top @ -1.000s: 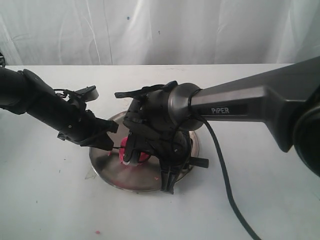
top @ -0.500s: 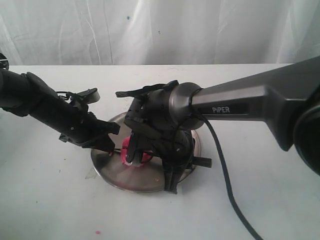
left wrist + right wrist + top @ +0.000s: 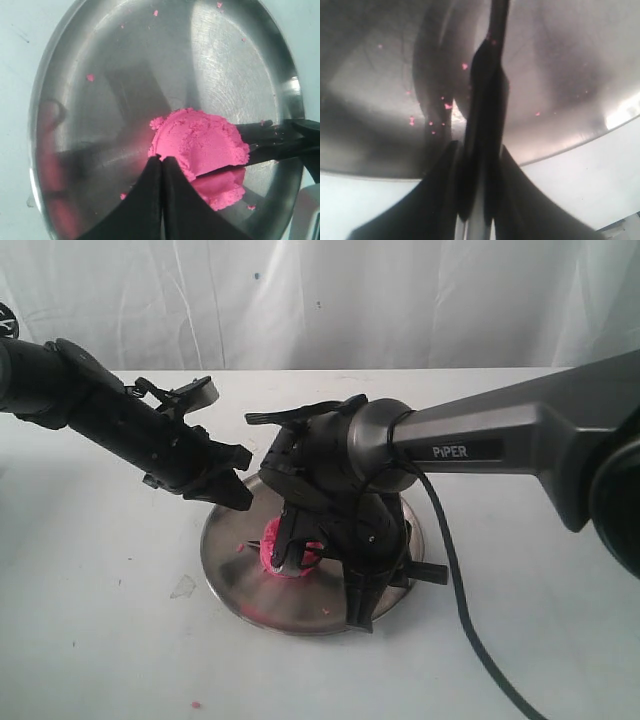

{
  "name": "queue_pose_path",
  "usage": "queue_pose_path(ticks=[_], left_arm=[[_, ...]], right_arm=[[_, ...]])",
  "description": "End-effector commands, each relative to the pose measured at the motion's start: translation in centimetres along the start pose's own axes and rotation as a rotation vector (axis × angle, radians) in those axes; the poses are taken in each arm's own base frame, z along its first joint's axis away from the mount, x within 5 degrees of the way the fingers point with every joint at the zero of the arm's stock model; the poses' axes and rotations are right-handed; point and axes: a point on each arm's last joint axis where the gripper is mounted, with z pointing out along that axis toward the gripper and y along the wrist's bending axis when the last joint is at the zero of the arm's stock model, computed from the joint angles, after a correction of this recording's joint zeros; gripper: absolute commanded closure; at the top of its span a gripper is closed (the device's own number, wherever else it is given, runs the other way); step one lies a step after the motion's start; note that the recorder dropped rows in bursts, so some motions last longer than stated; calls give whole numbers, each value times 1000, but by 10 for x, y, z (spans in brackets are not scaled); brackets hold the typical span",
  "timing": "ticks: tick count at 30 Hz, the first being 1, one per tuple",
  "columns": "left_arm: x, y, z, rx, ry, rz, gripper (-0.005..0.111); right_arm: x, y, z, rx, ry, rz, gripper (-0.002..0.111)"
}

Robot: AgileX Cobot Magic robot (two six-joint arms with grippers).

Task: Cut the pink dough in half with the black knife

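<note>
1. as i look at the exterior view, the steel plate [image 3: 235, 575] sits on the white table [image 3: 100, 640] in the lower middle of the frame. the pink dough [image 3: 272, 552] lies on the plate, a little left of its centre.
2. the left arm comes in from the upper left of the frame. the left gripper [image 3: 161, 164] has its fingers pressed together with nothing between them.
3. the tips of those fingers are raised up, clear of the dough.
4. the right arm reaches in from the right edge of the frame and hangs over the plate, hiding part of the dough from the exterior camera.
5. in the right wrist view, the right gripper [image 3: 479, 160] is pinching the black knife [image 3: 490, 85], one finger on each side of it, with the blade running out over the plate.
6. in the left wrist view, the blade goes into the dough on the side away from the left fingers. a slit runs partway across the lump, with a larger domed part on one side and a smaller part on the other. i cannot tell whether the cut goes right through.
7. small pink crumbs [image 3: 447, 106] are scattered over the plate.
</note>
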Motion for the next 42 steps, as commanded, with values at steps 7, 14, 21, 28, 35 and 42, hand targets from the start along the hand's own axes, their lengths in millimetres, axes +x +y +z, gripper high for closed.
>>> queue_pose_path(ticks=[7,14,21,28,35,42], left_arm=[[1,-4,-1,21,22,14,107],[1,-3,-1,18,19,14,107],[0,-3,-1,14,13,14,107],[0,-3,-1,14,13,14,107],[-1,-2,-1,5,4,14,107],[-1,-2,-1,3,4,16,107]], right_arm=[[-6,0,-9,-130,-61,45,108],[-5,0,-14,-156,-52,38,108],[-5,1,-14,-167,-50,27,108],[-7,-5,0,-58,15,4,108],[-6,-7,0,-45,19,9,108],[-4,1,3,-95,25,3,108]])
